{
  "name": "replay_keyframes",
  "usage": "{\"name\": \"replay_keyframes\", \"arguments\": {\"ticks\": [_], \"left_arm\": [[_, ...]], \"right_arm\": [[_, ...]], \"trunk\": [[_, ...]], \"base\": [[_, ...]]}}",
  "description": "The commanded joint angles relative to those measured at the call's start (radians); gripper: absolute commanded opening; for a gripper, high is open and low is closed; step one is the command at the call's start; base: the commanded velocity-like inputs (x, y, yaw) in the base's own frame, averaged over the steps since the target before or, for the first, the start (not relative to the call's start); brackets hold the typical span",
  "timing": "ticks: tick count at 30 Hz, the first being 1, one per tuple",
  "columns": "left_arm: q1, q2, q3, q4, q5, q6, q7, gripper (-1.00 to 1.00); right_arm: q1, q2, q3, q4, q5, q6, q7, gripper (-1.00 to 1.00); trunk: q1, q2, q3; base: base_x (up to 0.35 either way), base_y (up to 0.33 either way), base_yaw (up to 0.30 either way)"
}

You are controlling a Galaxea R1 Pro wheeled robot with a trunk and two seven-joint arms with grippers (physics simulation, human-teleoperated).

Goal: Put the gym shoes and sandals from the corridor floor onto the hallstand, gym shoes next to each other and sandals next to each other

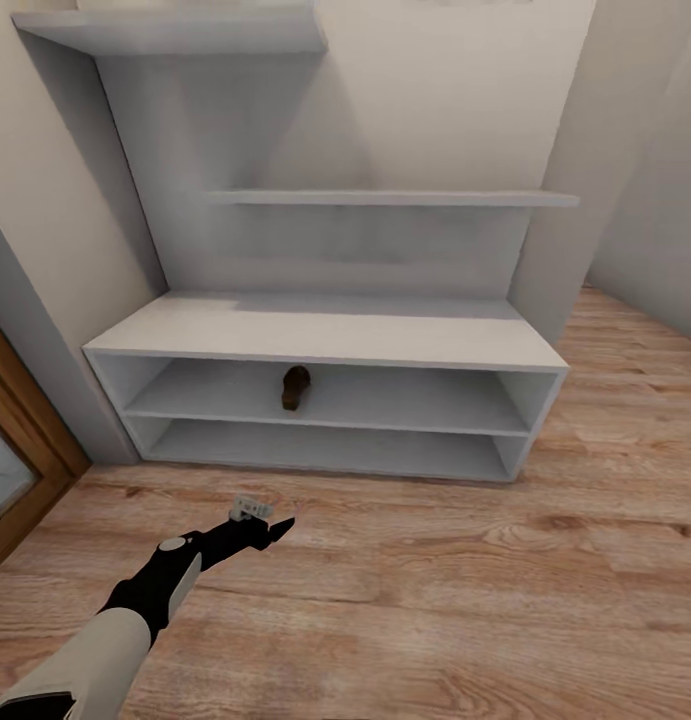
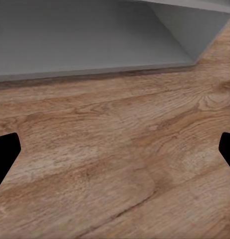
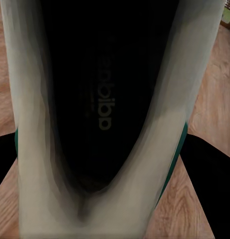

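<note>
The light-grey hallstand (image 1: 325, 335) stands against the wall ahead. One dark brown sandal (image 1: 296, 387) sits on its upper open shelf level, left of centre. My left gripper (image 1: 277, 526) reaches low over the corridor floor (image 1: 435, 580) in front of the rack. In the left wrist view its fingertips (image 2: 5, 154) stand wide apart over bare planks, open, with the rack's base edge (image 2: 95, 69) just beyond. A white gym shoe (image 3: 105, 99) with a green side stripe is seen close up from the right wrist, opening toward the camera. The right gripper (image 3: 107, 164) is shut on it.
Stepped grey wall shelves (image 1: 385, 198) hang above the rack's flat top. A brown wooden door frame (image 1: 25, 470) is at the left. A wall corner (image 1: 555, 200) juts out beside the rack's right end, and planks run on past it.
</note>
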Motion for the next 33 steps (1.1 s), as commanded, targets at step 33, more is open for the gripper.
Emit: {"name": "replay_keyframes", "arguments": {"ticks": [33], "left_arm": [[-0.001,0.161,0.187,-0.001,0.031,-0.005,-0.299,1.0]], "right_arm": [[-0.001,0.149,0.146,0.049,0.004,0.005,0.001,-1.0]], "trunk": [[0.0,0.0,-0.001]], "base": [[-0.084,-0.036,0.0]]}}
